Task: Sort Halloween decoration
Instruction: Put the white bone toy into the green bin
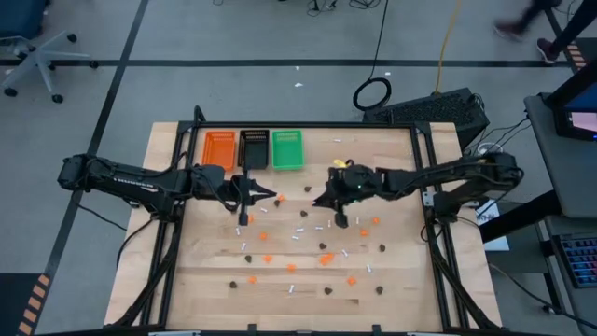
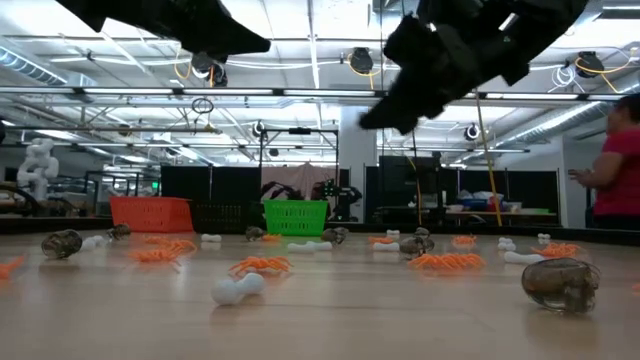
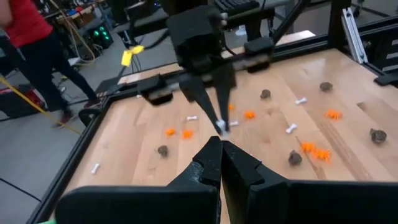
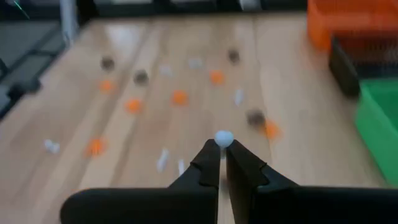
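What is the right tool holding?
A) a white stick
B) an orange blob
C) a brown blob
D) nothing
A: the right wrist view shows the right tool shut with a white stick's knobbed end poking out from its tip.

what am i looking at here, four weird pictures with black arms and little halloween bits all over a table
These are four camera views of one two-armed robot at a wooden table. One camera looks straight down, one sits at table height, and one rides on each wrist.

Scattered on the table are tiny orange trinkets, dark brown ones and white bone-like sticks. At the far edge sit three small trays: orange, black and green.

The right end effector is shut on a white stick, held above the table. The left end effector is shut too, and seems to hold nothing. A person in a red top stands in the room behind.
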Robot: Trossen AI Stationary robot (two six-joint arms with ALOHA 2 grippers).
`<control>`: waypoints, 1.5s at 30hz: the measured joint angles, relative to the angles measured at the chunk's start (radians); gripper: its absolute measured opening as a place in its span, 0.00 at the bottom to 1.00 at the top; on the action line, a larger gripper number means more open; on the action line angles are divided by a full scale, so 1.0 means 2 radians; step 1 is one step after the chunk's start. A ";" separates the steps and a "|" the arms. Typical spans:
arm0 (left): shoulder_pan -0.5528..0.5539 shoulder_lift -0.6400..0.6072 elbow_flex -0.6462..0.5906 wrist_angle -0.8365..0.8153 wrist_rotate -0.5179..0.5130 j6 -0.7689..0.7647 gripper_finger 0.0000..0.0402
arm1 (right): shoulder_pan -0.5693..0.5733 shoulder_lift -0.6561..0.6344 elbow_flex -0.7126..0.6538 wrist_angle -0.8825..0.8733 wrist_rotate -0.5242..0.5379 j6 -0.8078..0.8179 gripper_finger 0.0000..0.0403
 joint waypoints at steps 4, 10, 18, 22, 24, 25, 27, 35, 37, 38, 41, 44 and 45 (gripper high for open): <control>0.000 0.000 0.000 0.004 0.000 -0.004 0.03 | 0.007 0.058 0.000 0.142 0.000 -0.020 0.00; 0.000 0.000 0.000 0.003 0.000 -0.015 0.03 | 0.006 0.146 0.000 0.374 0.000 -0.020 0.00; 0.000 0.000 0.000 0.003 -0.003 -0.017 0.03 | 0.005 0.210 0.000 0.489 0.001 0.005 0.00; 0.000 0.000 0.000 0.004 -0.030 -0.017 0.03 | 0.005 0.212 0.000 0.485 0.001 0.010 0.00; 0.000 0.000 0.000 0.003 -0.036 -0.017 0.03 | 0.005 0.210 0.000 0.485 0.001 0.002 0.00; 0.000 0.000 0.000 0.003 -0.037 -0.017 0.03 | 0.005 0.210 0.000 0.485 0.000 -0.006 0.00; 0.000 0.000 0.000 0.003 -0.037 -0.018 0.03 | 0.005 0.210 0.000 0.484 0.001 -0.038 0.00; 0.000 0.000 0.000 0.004 -0.048 -0.027 0.03 | 0.003 0.209 0.000 0.470 0.001 -0.207 0.00; 0.000 0.000 0.000 0.003 -0.049 -0.030 0.03 | 0.003 0.209 0.000 0.470 0.001 -0.214 0.00; 0.000 0.000 0.000 0.004 -0.049 -0.030 0.03 | 0.003 0.209 0.000 0.470 0.001 -0.213 0.00; 0.000 0.000 0.000 0.004 -0.049 -0.030 0.03 | 0.003 0.209 0.000 0.468 0.001 -0.201 0.00; 0.000 0.000 0.000 0.004 -0.058 -0.030 0.03 | 0.005 0.209 0.000 0.459 0.002 -0.196 0.00; 0.000 0.000 0.000 0.004 -0.059 -0.030 0.03 | 0.006 0.209 0.000 0.457 0.002 -0.197 0.00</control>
